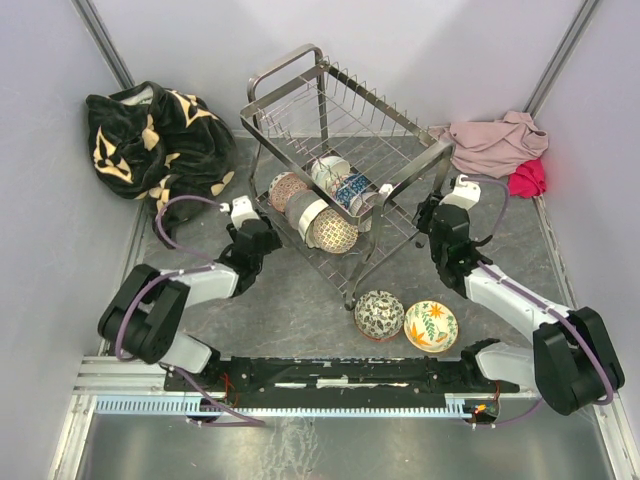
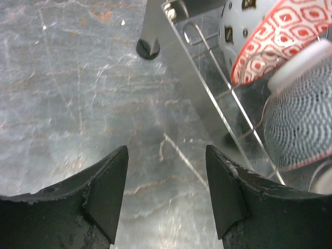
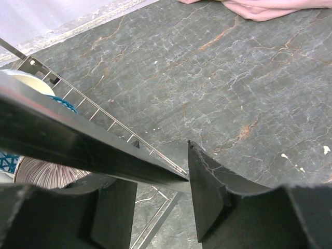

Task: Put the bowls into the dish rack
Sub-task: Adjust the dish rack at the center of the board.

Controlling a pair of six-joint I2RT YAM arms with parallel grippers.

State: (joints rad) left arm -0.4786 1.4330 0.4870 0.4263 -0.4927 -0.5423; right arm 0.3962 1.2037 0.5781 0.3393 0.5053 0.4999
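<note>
The chrome wire dish rack (image 1: 345, 110) stands mid-table with several bowls on edge in its lower tier, among them a red-patterned bowl (image 1: 288, 188) and a tan one (image 1: 333, 232). Two bowls sit on the table in front of it: a green-patterned bowl (image 1: 379, 315) and a yellow leaf bowl (image 1: 431, 326). My left gripper (image 1: 262, 236) is open and empty beside the rack's left end (image 2: 166, 155); the red-patterned bowl (image 2: 280, 36) and a blue-white bowl (image 2: 301, 129) show to its right. My right gripper (image 1: 432, 212) is at the rack's right end, jaws apart (image 3: 163, 176), with a rack rail (image 3: 78, 145) crossing them.
A black-and-yellow cloth (image 1: 150, 140) lies at the back left. A pink cloth (image 1: 495, 140) and a red one (image 1: 528, 178) lie at the back right. A rack foot (image 2: 148, 48) rests on the stone-patterned table (image 1: 300, 300). Enclosure walls close in on both sides.
</note>
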